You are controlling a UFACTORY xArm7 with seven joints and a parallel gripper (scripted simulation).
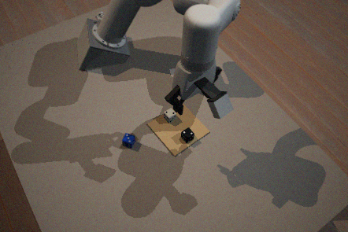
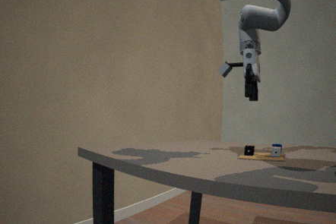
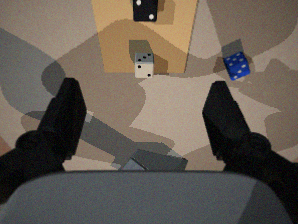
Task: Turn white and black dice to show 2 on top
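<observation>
The worktop point(image 1: 79, 199) point(image 2: 182, 173) point(image 3: 172, 110) was the largest thing, and there was one of it. Above it hung the one claw point(image 1: 197, 89) point(image 2: 251, 98) point(image 3: 145, 95), its two fingers spread wide with nothing between them, well clear of the dice.

Next in size came the single mat point(image 1: 165, 140) point(image 2: 262, 158) point(image 3: 115, 50), tan and thin, lying flat. It looked stiff, and light enough that a low fingertip might have pushed it along, so any grip wanted to stay above it.

The dice numbered three, much alike in size: two on the mat, one off it. In the top view the white die point(image 1: 170, 116) point(image 2: 276, 152) point(image 3: 144, 65) sat toward the mat's far side and the black die point(image 1: 187, 134) point(image 2: 248, 150) point(image 3: 145, 11) nearer and to the right. The blue die point(image 1: 128, 140) point(image 2: 279, 145) point(image 3: 236, 65) lay to the left, on the worktop, best left alone.

Each die was probably light, hard and rigid, not fragile, but apt to slip or twist if pinched at an edge. The sound hold was square across two opposite side faces, at mid-height. The white die's wrist-view faces seemed to carry three pips and two, the two likely uppermost, so a turn was probably not needed.
</observation>
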